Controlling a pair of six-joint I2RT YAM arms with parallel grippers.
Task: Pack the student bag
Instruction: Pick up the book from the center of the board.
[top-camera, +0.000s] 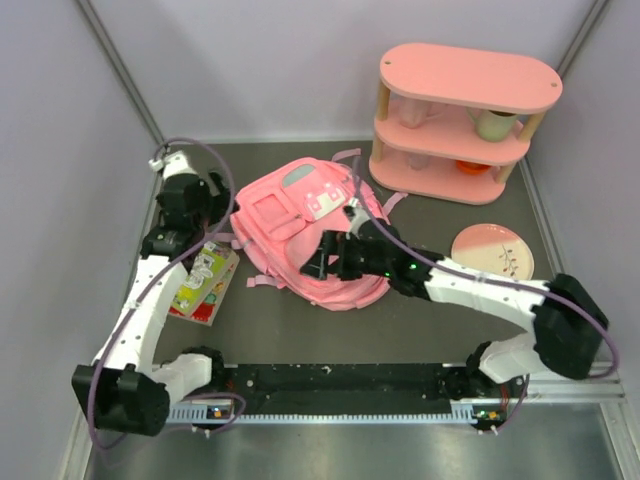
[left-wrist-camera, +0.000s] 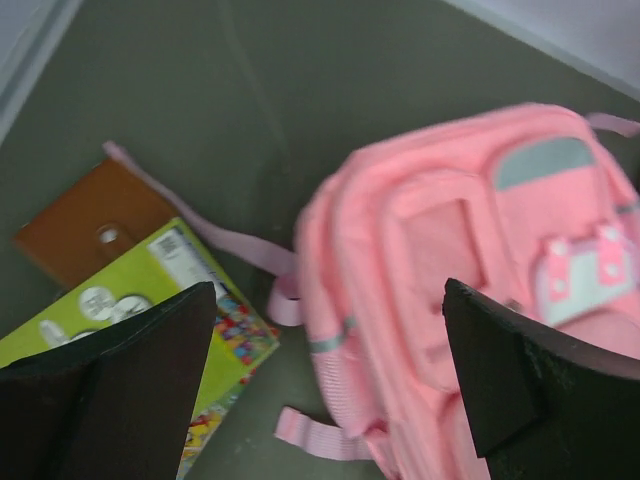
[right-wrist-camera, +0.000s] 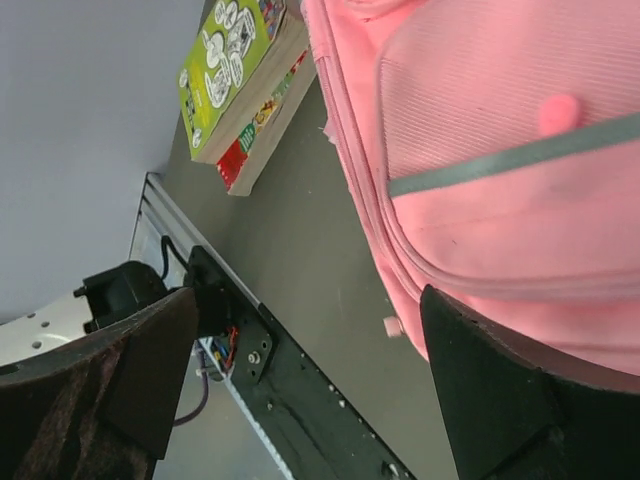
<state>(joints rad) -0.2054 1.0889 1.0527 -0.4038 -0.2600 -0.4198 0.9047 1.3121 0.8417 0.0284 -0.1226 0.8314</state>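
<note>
The pink student bag (top-camera: 300, 225) lies flat on the dark table, front pockets up; it also shows in the left wrist view (left-wrist-camera: 460, 260) and the right wrist view (right-wrist-camera: 500, 150). A stack of books with a lime-green cover on top (top-camera: 207, 280) lies left of the bag, and shows in the left wrist view (left-wrist-camera: 130, 300) and the right wrist view (right-wrist-camera: 235, 70). My left gripper (top-camera: 213, 200) is open and empty above the bag's left edge. My right gripper (top-camera: 318, 262) is open and empty over the bag's near edge.
A pink oval shelf unit (top-camera: 462, 120) with cups stands at the back right. A pink plate (top-camera: 492, 250) lies right of the bag. Loose pink straps (left-wrist-camera: 250, 250) trail on the table between bag and books. The black base rail (top-camera: 340, 378) runs along the near edge.
</note>
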